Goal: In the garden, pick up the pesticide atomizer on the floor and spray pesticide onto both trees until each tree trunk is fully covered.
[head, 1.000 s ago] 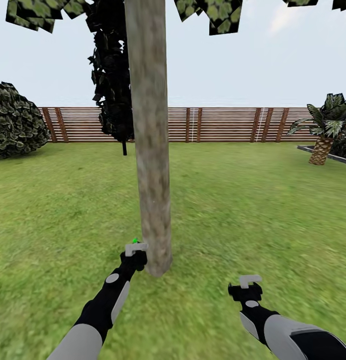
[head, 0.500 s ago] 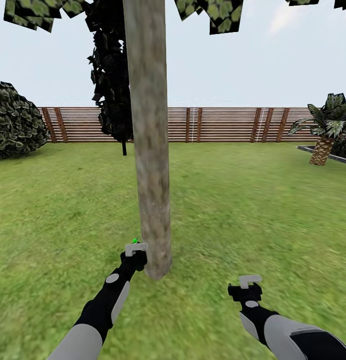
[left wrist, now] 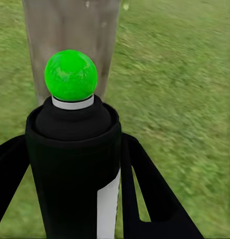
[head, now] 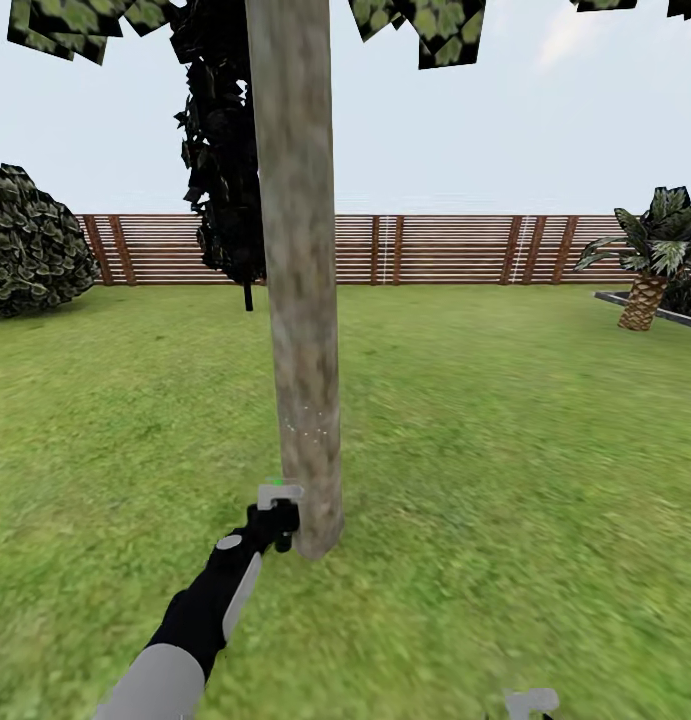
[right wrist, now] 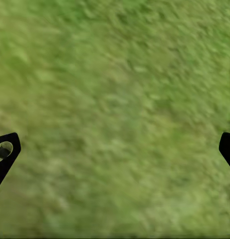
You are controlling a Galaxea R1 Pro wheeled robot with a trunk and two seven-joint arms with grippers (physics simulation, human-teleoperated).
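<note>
While clamped in left gripper (left wrist: pixel 70 199), pesticide atomizer (left wrist: pixel 72 149) aimed at centre-frame tree trunk (head: pixel 300 300) | pale specks low on bark, coverage apparently partial | second tree pending | right gripper (right wrist: pixel 115 149) spread wide, empty, over grass.

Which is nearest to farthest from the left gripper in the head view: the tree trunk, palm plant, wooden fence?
1. Tree trunk, right beside the left gripper.
2. Palm plant, far right on the lawn.
3. Wooden fence, along the back.

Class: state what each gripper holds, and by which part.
Left gripper clamps the pesticide atomizer by its dark body, green nozzle clear. Right gripper holds nothing.
</note>
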